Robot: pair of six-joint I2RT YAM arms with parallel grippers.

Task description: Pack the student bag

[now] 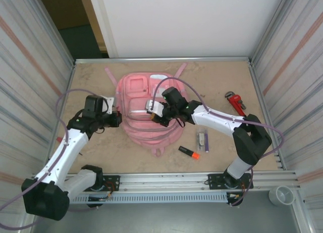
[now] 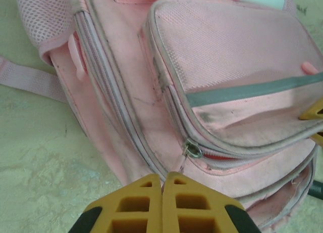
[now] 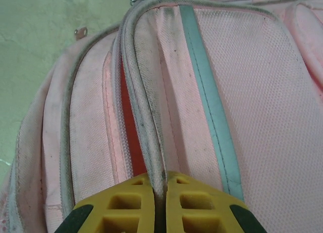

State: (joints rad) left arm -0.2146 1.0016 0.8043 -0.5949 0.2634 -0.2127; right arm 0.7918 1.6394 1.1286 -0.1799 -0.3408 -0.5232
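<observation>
Nearest the bases, an orange highlighter (image 1: 189, 152) and a small purple-and-white pen-like item (image 1: 203, 139) lay loose on the table (image 1: 91, 81), unpacked. Just beyond them lay the student bag (image 1: 136, 89), flat and pockets up at mid-table, with an arm at each side.

The left gripper (image 2: 162, 178) was at the bag's left edge, jaws fully closed. The zip pull (image 2: 192, 150) sat right at the tips, but whether it was pinched I couldn't tell. The right gripper (image 3: 160, 178) had its jaws clamped on the piped pocket rim (image 3: 146, 117), fabric running between the pads. An orange-red gap showed beside the rim.

A red pipe wrench (image 1: 235, 101) lay far right, well apart from the bag.

Risks, as I judged them:
- The rim hold was thin, so the piping could slip out if tugged sideways.
- If the left had no real hold on the pull, a tug would get nothing.
- The bag was unweighted, so an uneven pull could drag it or snag fabric in the zip.
</observation>
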